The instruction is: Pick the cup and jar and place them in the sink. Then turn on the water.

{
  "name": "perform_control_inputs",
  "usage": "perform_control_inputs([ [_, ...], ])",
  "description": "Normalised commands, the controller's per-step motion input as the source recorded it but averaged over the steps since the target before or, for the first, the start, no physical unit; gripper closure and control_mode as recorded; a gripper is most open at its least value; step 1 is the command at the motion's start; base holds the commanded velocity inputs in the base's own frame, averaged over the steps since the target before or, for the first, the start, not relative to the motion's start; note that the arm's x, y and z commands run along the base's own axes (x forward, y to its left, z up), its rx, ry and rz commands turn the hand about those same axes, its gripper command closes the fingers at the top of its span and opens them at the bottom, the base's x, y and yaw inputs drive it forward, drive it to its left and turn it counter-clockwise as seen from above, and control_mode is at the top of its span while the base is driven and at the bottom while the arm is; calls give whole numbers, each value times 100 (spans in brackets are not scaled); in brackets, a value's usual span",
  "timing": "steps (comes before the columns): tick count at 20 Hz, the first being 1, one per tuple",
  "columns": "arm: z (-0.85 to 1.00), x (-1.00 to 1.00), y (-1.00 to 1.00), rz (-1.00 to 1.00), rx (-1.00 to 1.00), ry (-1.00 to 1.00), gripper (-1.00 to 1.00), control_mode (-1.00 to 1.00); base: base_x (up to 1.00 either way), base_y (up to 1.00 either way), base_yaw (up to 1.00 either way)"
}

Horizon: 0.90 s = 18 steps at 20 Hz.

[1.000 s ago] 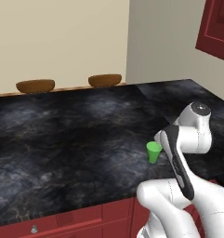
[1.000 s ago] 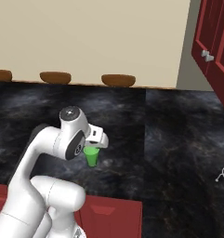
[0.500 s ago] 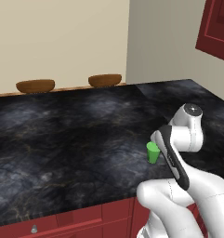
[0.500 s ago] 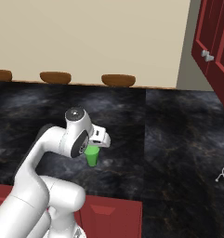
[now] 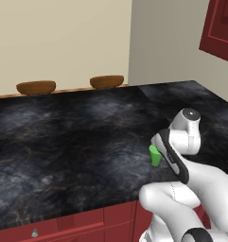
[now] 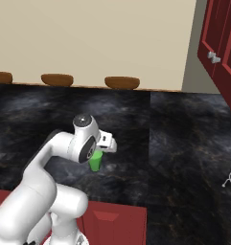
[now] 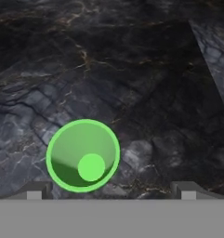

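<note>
A wide black marble counter [image 5: 77, 137] runs back to a beige wall, where the brown wooden tops of stools show behind its far edge. The white arm [image 6: 64, 153] bends over the counter's front part, its gripper [image 7: 111, 190] spread fully wide and holding nothing. The green cup [image 7: 82, 155] stands upright on the marble directly below the hand, nearer one fingertip [image 7: 33, 190]

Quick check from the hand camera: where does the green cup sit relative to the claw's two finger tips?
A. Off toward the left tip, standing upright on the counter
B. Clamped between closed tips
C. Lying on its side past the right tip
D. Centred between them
A: the green cup shows its round open mouth from above, close to the left finger tip, while the open claw is centred further right over the dark marble counter.
</note>
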Motion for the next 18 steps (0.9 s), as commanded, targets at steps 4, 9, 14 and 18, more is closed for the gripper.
perform_control_inputs([
  [4, -27, 21, -5, 0, 0, 0, -100, -100, 0, 0, 0],
  [9, -27, 22, -4, 0, 0, 0, -100, -100, 0, 0, 0],
  [14, -27, 23, -1, 0, 0, 0, -100, -100, 0, 0, 0],
  [18, -24, 24, -2, 0, 0, 0, -100, -100, 0, 0, 0],
])
